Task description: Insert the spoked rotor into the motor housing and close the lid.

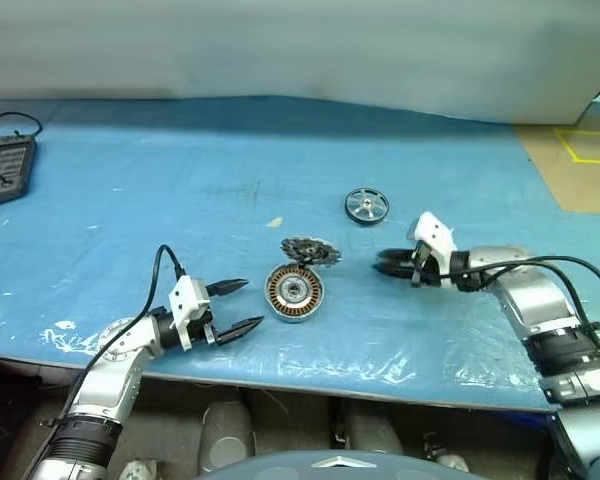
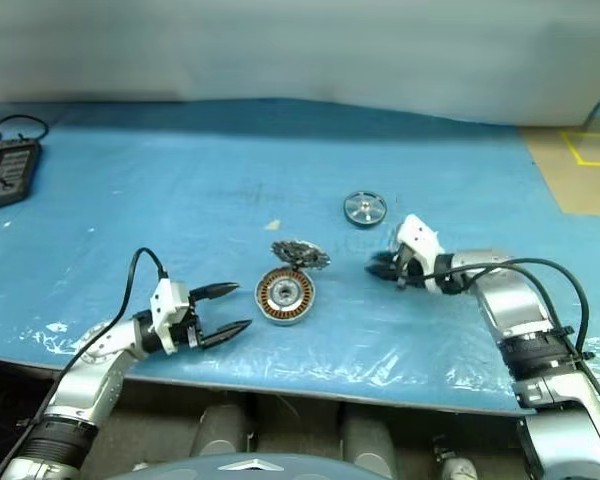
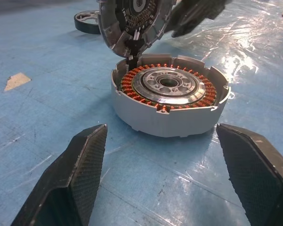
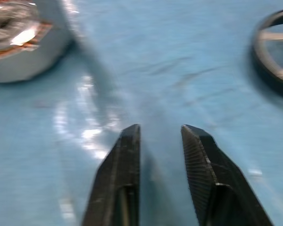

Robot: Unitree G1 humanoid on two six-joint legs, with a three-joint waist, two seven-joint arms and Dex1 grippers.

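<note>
The left gripper point(image 1: 236, 306) waits nearest, jaws wide and empty. At its three o'clock sits the motor housing point(image 1: 294, 292), hinged lid point(image 1: 310, 250) raised: heavy, rigid, best gripped by the rim, sparing the windings. Farther, the right gripper point(image 1: 382, 266) stands slightly parted, empty; the spoked rotor point(image 1: 366, 207) lies at its eleven o'clock.

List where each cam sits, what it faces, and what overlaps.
Left and right eye views: on the head, looking down over the blue table; both arms show.
Left wrist view: low behind the left gripper, open, facing the motor housing and its raised lid.
Right wrist view: behind the right gripper, slightly open, facing table.
Shared: housing and spoked rotor.
</note>
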